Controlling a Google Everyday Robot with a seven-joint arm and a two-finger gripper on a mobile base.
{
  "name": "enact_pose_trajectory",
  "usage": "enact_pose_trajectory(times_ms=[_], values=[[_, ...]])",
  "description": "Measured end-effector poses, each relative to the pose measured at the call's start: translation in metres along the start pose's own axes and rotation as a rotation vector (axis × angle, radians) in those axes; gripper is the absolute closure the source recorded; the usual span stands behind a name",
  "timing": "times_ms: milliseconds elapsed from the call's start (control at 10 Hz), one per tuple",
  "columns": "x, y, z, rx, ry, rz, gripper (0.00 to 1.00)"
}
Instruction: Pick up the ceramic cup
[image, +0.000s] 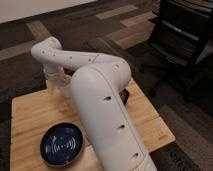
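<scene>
My claw (59, 84) sits low at the far left of the wooden worktop (145, 122), right at the ceramic cup (64, 88); can't tell its state. Blue bowl (62, 144) near front edge, well apart. Office chair (182, 35) behind.

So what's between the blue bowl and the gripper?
Only bare wooden table, in the camera view; the gripper is at its far edge, the blue bowl at the near edge.
</scene>
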Motion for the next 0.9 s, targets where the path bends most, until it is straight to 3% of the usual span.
enact_pose_trajectory(times_ms=[300, 500, 800, 900], values=[[0.002, -0.001, -0.011, 0.041, -0.003, -0.007, 0.98], [0.008, -0.002, -0.045, 0.071, -0.011, 0.027, 1.00], [0.015, -0.015, -0.107, 0.088, -0.099, 0.088, 1.00], [0.014, -0.014, -0.107, 0.088, -0.100, 0.084, 1.00]])
